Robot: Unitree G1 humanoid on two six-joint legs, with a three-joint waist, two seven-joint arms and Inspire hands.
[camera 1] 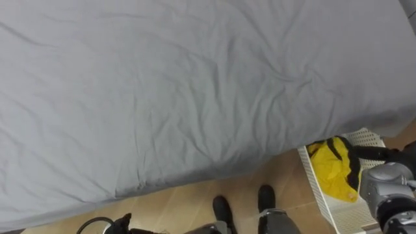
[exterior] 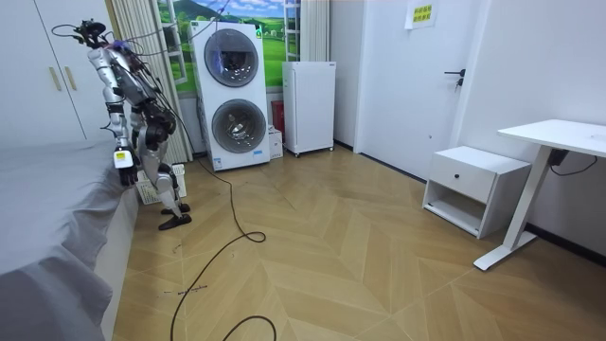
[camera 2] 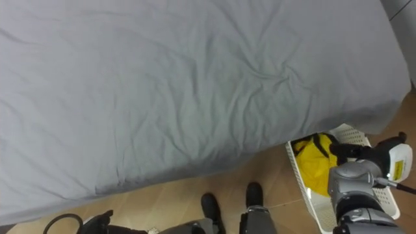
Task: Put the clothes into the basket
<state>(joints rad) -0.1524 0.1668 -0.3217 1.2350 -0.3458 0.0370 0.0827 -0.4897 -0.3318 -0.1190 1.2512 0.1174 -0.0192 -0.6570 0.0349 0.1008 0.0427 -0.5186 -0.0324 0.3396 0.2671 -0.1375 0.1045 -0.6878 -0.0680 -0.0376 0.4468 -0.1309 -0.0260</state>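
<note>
I count one yellow, black-trimmed garment (camera 2: 311,168) lying in one white perforated plastic basket (camera 2: 354,135) on the floor at the corner of the grey-sheeted bed (camera 2: 195,84). My right hand (camera 2: 354,154) is over it, but I can't tell its grip. The left hand (camera 1: 123,224) is low by the bed's edge, and I can't tell its grip either.

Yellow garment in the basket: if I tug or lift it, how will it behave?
The yellow garment lies crumpled in folds in the white basket, so it will likely droop and stretch out rather than keep its shape. It looks thin, so it is probably light. Its black trim might snag on the basket's perforated wall when pulled.
</note>
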